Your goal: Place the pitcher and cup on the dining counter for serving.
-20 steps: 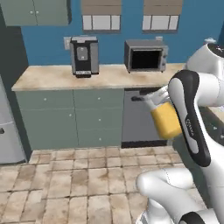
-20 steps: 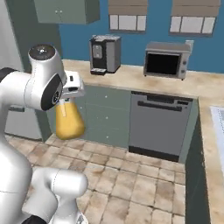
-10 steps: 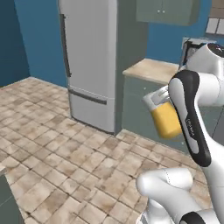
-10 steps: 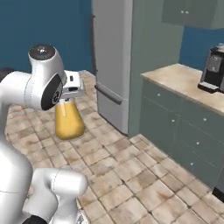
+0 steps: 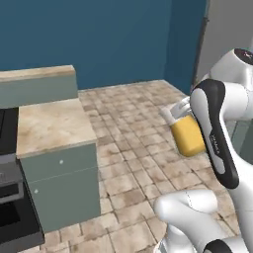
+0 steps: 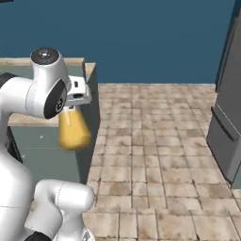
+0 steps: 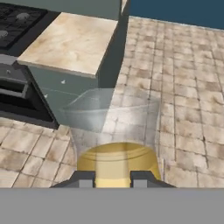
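Pitcher (image 5: 187,133) held up in the air by the pincer (image 7: 113,178), over the tiled floor (image 6: 160,155).
Pincer pinched on the pitcher near its rim, per hand view: both dark tips sit on either side of its handle w/ yellow-orange liquid just behind. Pitcher hangs roughly upright, well clear of the floor, close to the white arm (image 5: 220,123); in right base view it shows as an orange body (image 6: 73,130) under the wrist. Beige marble tabletop (image 5: 52,123) on grey-green panels is off to the left in left base view, w/ a raised ledge (image 5: 37,74) behind it; pitcher is apart from it, past its near corner. Black stove (image 7: 17,19) adjoins that tabletop. Grey fridge (image 6: 228,101) stands at right edge of right base view, blue wall (image 6: 141,37) behind.
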You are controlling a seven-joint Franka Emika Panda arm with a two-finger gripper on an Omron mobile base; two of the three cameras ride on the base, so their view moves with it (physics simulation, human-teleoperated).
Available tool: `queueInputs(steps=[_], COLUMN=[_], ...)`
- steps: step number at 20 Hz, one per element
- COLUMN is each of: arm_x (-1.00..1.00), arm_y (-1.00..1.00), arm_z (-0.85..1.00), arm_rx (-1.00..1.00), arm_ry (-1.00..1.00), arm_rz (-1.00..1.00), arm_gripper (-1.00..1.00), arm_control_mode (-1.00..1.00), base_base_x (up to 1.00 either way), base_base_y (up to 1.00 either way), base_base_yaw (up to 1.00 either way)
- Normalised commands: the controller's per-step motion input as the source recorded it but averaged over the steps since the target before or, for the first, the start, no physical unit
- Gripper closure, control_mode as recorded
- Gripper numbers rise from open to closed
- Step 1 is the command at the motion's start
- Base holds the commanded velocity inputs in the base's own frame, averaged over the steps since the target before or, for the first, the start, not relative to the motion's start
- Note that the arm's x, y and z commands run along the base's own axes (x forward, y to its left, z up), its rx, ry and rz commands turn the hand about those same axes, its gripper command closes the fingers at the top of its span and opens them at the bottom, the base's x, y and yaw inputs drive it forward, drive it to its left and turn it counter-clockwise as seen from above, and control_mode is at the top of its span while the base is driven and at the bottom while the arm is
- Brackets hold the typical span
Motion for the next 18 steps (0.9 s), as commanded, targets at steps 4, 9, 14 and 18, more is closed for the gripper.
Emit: queueInputs(steps=[4, 9, 14, 18], arm_x=[0.00, 0.00, 0.00, 0.00], arm_y=[0.00, 0.00, 0.00, 0.00], arm_z=[0.00, 0.00, 0.00, 0.00], arm_rx=[0.00, 0.00, 0.00, 0.00], arm_ry=[0.00, 0.00, 0.00, 0.00], arm_rz=[0.00, 0.00, 0.00, 0.00], arm_gripper=[1.00, 1.00, 1.00, 1.00], arm_control_mode=[1.00, 1.00, 1.00, 1.00], base_base_x=[0.85, 1.00, 1.00, 1.00], base_base_y=[0.00, -0.66, -0.97, -1.00], base_base_yaw=[0.72, 0.54, 0.36, 0.28])
